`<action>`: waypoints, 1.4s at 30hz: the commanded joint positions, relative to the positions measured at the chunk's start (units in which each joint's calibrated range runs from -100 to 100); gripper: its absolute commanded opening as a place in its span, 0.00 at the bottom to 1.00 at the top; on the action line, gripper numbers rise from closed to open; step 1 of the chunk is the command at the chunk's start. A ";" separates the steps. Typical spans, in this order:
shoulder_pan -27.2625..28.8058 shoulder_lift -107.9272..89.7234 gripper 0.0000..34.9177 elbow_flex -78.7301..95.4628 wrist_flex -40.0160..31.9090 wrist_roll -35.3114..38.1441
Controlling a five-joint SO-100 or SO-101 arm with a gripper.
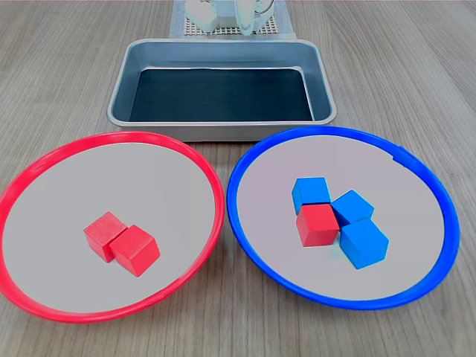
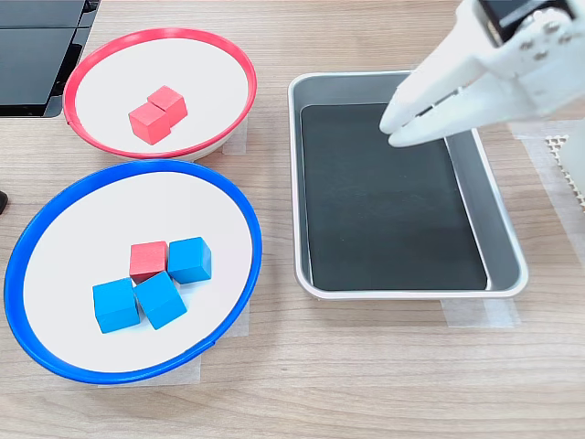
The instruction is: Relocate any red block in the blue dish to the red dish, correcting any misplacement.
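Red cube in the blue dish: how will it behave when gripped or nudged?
The red block looks rigid with flat faces, so it will probably slide, not roll. It touches the blue cubes in the blue dish, so a nudge likely shifts them too. The gripper hangs over the metal tray.

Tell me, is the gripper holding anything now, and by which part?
Nothing is held. The gripper hangs empty over the metal tray; the red block lies in the blue dish.

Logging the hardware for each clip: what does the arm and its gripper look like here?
In the second exterior view, the gripper is white plastic with two long, flat fingers tapering to blunt tips, and a dark part where it joins the arm at the frame's top. In the first exterior view only white rounded parts show at the top edge. A thin cable shows beside them, but no markings are visible.
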 commanded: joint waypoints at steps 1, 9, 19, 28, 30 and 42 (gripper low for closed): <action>-0.33 15.28 0.01 -16.82 0.16 1.51; 0.61 49.56 0.11 -45.58 -0.41 3.47; 1.65 81.54 0.03 -75.08 -0.58 3.22; 0.71 98.09 0.07 -91.28 -0.74 3.22; 0.24 101.33 0.09 -94.38 -0.74 3.13; -2.40 105.51 0.32 -94.92 0.66 2.54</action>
